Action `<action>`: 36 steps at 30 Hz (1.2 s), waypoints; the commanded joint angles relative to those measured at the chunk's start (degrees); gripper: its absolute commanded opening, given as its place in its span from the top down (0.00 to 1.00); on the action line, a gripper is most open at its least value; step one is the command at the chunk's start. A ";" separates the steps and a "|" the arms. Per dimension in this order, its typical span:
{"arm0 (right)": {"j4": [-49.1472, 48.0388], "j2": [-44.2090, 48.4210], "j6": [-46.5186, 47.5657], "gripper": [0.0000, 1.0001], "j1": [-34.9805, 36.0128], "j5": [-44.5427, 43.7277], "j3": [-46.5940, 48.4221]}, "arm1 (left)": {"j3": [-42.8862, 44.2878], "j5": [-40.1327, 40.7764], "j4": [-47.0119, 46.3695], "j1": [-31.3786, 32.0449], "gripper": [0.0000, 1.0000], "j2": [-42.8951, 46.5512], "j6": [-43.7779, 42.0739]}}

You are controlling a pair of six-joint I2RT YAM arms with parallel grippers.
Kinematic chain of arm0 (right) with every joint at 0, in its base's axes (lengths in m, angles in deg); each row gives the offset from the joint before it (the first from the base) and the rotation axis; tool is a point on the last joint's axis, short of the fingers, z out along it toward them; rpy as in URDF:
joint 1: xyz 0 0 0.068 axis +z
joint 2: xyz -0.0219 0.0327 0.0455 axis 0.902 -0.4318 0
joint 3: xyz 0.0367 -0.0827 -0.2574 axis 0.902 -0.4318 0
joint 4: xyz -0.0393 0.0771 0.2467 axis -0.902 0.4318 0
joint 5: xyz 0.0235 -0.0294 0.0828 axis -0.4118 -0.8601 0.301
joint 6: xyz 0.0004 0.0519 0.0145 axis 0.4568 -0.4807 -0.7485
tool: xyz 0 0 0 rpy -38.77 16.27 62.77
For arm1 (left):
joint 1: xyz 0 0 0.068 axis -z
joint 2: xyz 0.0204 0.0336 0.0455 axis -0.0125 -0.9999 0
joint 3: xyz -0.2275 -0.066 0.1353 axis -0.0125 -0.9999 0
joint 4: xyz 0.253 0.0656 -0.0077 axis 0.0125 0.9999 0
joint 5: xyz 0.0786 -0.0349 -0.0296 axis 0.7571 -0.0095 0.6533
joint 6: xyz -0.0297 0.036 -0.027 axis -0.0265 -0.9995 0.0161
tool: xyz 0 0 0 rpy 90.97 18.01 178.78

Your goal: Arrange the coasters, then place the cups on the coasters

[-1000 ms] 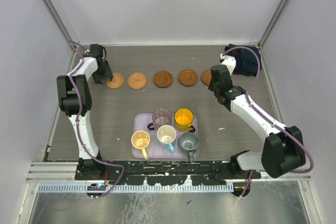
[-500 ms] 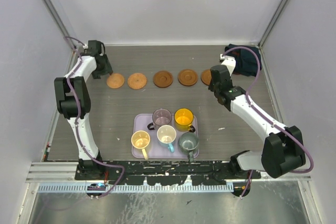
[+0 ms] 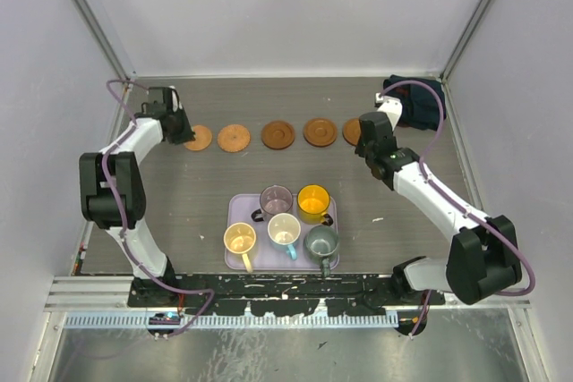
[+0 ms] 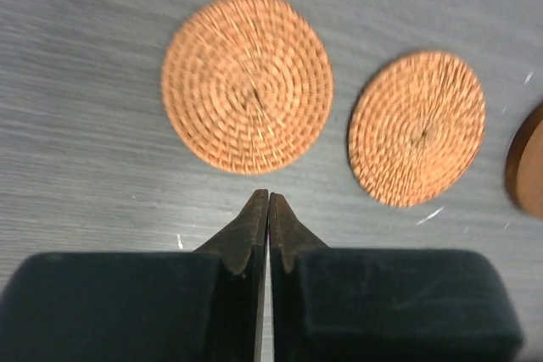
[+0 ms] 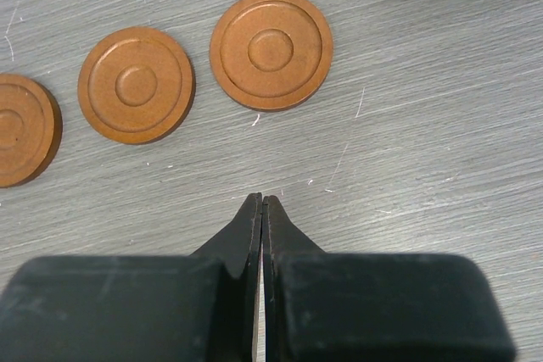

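Top external: five coasters (image 3: pixel 277 134) in a row on the far side of the table (image 3: pixel 179 194), five cups (image 3: pixel 285 230) together on the tray (image 3: pixel 237 204) at the near side. At the row's left end, left gripper (image 4: pixel 268 197) with fingers pressed together, holding nothing. At the right end, right gripper (image 5: pixel 261 199) with fingers together too, empty.

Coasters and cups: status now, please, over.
Left gripper shut, empty; right gripper shut, empty. Five round brown-orange coasters in one row. Five small handled cups on lavender rectangular tray, none on coasters yet. Dark folded cloth far right, not blocking.
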 commanded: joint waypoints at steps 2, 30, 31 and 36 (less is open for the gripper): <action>-1.67 3.28 -1.17 0.97 -0.03 -0.34 -0.32 | -5.83 -4.89 -6.21 3.96 1.00 5.09 -1.44; -1.04 3.98 -1.30 0.97 -0.01 -2.21 -1.09 | -2.82 0.69 -5.62 11.03 1.00 -5.98 -1.00; -1.04 3.94 -1.23 0.97 0.00 -2.34 -1.09 | -2.52 0.69 -5.43 11.12 1.00 -6.43 -1.03; -1.04 3.83 -1.12 0.97 -0.05 -2.84 -1.17 | -0.60 0.67 -4.92 11.46 1.00 -8.37 -1.30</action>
